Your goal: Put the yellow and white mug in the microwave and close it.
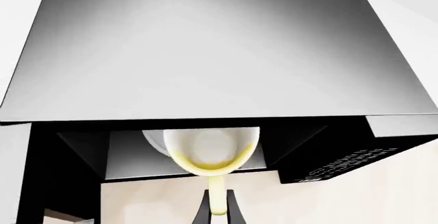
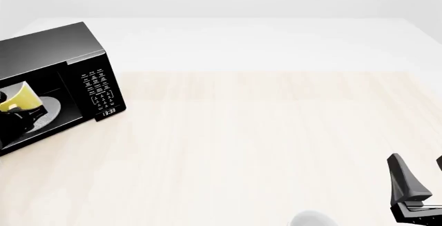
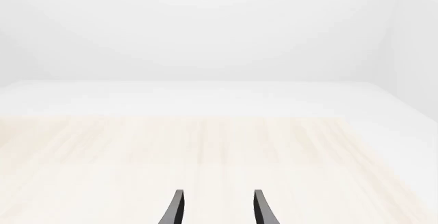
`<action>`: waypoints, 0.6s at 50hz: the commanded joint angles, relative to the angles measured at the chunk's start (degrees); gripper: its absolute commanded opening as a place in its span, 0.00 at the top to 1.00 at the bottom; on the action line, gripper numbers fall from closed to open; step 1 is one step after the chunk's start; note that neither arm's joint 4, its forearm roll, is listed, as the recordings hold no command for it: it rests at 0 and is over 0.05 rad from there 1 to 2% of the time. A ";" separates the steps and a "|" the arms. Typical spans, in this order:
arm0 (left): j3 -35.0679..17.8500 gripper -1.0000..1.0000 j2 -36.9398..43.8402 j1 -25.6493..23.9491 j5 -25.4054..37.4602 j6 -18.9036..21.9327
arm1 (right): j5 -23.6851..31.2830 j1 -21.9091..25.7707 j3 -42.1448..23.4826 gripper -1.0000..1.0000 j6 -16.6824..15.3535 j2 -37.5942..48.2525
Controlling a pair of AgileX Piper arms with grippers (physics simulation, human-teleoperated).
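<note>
Left wrist view: the left gripper (image 1: 217, 211) pinches the handle of the small yellow and white mug (image 1: 211, 151), tipped at the large black boxy microwave (image 1: 219, 80) opening.

Front view: the mug sits inside the cavity above the round white turntable plate (image 2: 49, 110), over the pale wooden table (image 2: 262, 133).

Right wrist view: the right gripper (image 3: 217, 208) is spread apart, empty.

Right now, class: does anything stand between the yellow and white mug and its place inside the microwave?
Nothing visible does. The left gripper holds the yellow and white mug by its handle, tilted, already within the open front of the microwave, over the turntable plate. The door itself is open.
</note>
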 commanded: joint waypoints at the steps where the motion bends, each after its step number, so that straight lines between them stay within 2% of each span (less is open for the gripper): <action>1: -3.59 1.00 1.82 1.80 0.04 0.34 | 0.01 0.00 0.00 0.00 0.01 -0.01; 30: -9.90 1.00 6.89 4.31 -0.22 1.33 | 0.00 0.00 0.00 0.00 0.00 -0.01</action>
